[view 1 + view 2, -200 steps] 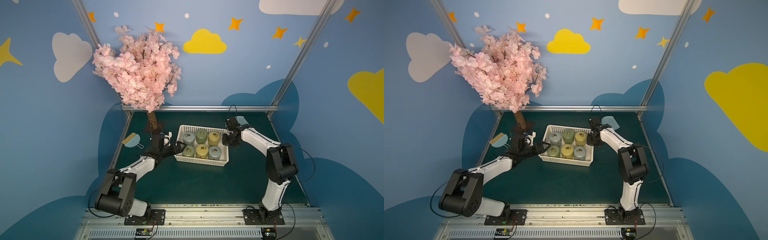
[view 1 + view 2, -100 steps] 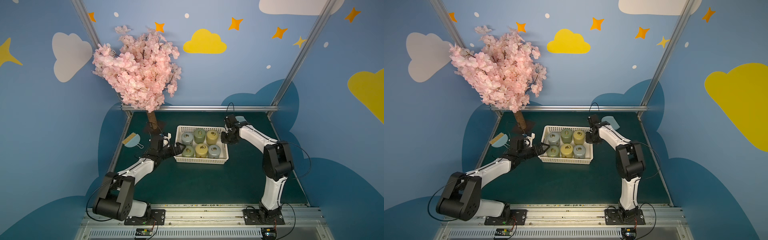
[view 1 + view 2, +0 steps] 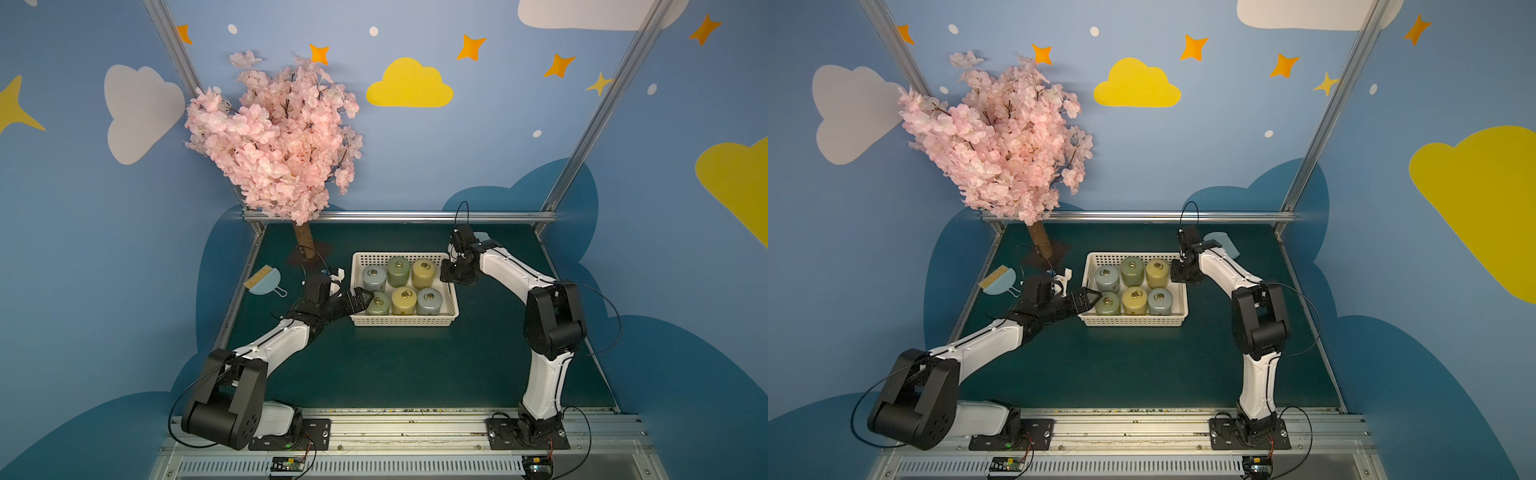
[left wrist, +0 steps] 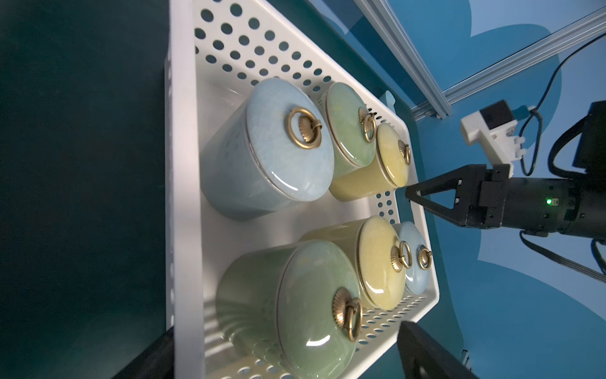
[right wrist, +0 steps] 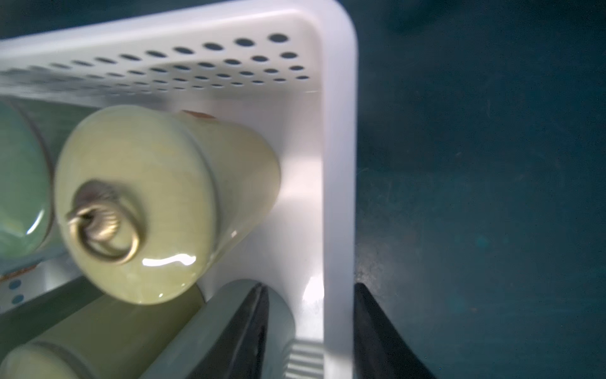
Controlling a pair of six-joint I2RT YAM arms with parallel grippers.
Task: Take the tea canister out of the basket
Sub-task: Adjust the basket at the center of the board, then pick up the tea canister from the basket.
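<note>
Six canisters (image 3: 404, 300) sit in basket (image 3: 405, 322), worktop (image 3: 415, 365) centre toward the far edge. Left gripper (image 3: 362, 300) gapes at basket's left edge by green canister (image 3: 379, 305). Right gripper (image 3: 449, 277) parted astride the right wall, holding nothing. Glazed ceramic: probably heavy, slick, breakable. Lid (image 4: 314, 295) likely loose, so grab body, not ring (image 4: 349, 311).

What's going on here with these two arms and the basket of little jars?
Two robot arms are working at a white basket holding six lidded tea canisters. None is out yet. The left gripper is open at the end by the front green canister; the right gripper is open astride the basket's opposite end wall, gripping nothing.
</note>
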